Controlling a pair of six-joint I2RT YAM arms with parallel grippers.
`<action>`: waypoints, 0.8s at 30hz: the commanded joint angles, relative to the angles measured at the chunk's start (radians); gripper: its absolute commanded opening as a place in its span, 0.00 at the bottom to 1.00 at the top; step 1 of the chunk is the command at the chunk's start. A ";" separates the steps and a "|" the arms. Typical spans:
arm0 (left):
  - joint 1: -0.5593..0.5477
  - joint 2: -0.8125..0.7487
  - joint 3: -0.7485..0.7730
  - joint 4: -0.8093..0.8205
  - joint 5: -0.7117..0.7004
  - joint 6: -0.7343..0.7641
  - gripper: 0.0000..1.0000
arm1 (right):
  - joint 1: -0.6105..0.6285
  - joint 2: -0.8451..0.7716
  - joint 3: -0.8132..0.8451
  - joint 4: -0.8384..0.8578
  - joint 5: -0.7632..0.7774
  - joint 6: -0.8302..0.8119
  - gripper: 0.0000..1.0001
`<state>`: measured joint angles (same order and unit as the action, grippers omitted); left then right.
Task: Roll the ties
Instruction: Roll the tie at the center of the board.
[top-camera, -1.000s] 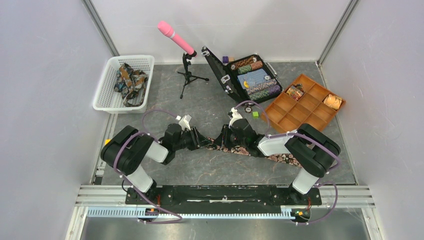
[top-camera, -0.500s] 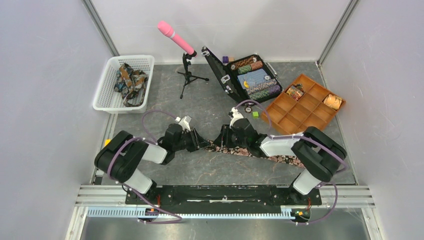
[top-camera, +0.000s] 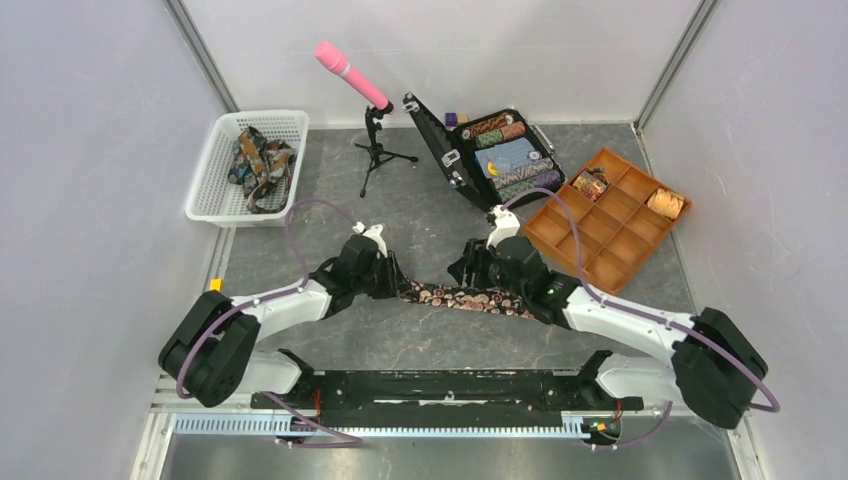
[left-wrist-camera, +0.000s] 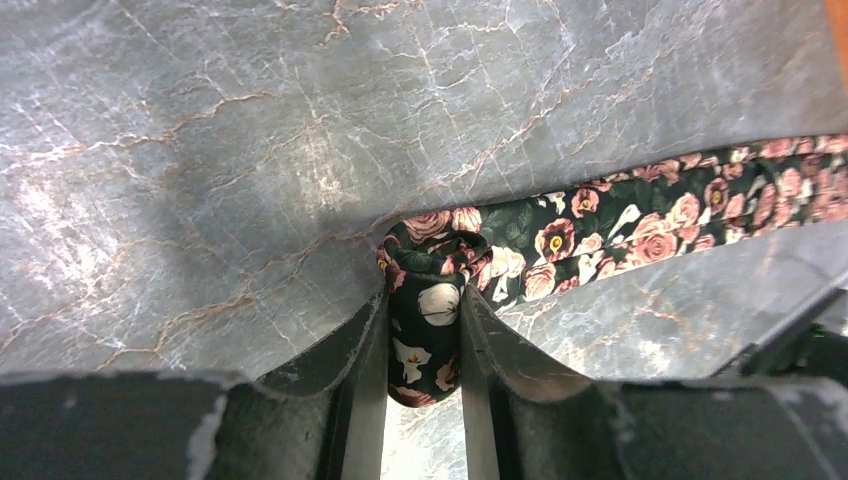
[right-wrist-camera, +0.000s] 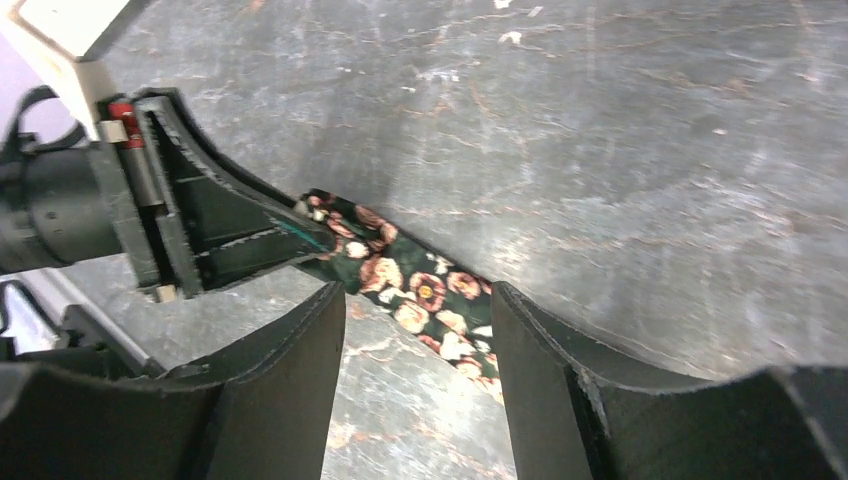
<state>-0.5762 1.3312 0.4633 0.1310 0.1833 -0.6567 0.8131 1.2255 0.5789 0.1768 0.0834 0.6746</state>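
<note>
Rolling looks barely begun: the left gripper (left-wrist-camera: 424, 310) clenches the curled end of the rose-print tie (left-wrist-camera: 640, 215) stretched across the desk's (top-camera: 420, 200) near middle, while the right gripper (right-wrist-camera: 418, 295) straddles it released, so winding should follow.

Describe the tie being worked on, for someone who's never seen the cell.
On the grey table, look between the two arms. The tie lies there, dark green with pink roses, one end pinched in the left hand. It's the only one stretched out flat; the ties in the white basket are bunched up.
</note>
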 joint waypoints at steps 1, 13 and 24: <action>-0.089 -0.032 0.095 -0.254 -0.236 0.127 0.34 | -0.012 -0.103 -0.051 -0.106 0.115 -0.039 0.62; -0.313 0.092 0.369 -0.660 -0.703 0.185 0.32 | -0.044 -0.290 -0.131 -0.216 0.179 -0.038 0.64; -0.466 0.310 0.540 -0.872 -0.979 0.150 0.28 | -0.058 -0.471 -0.120 -0.342 0.276 -0.039 0.67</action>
<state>-1.0012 1.5883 0.9398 -0.6315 -0.6350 -0.5098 0.7616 0.8169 0.4454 -0.1181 0.2871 0.6453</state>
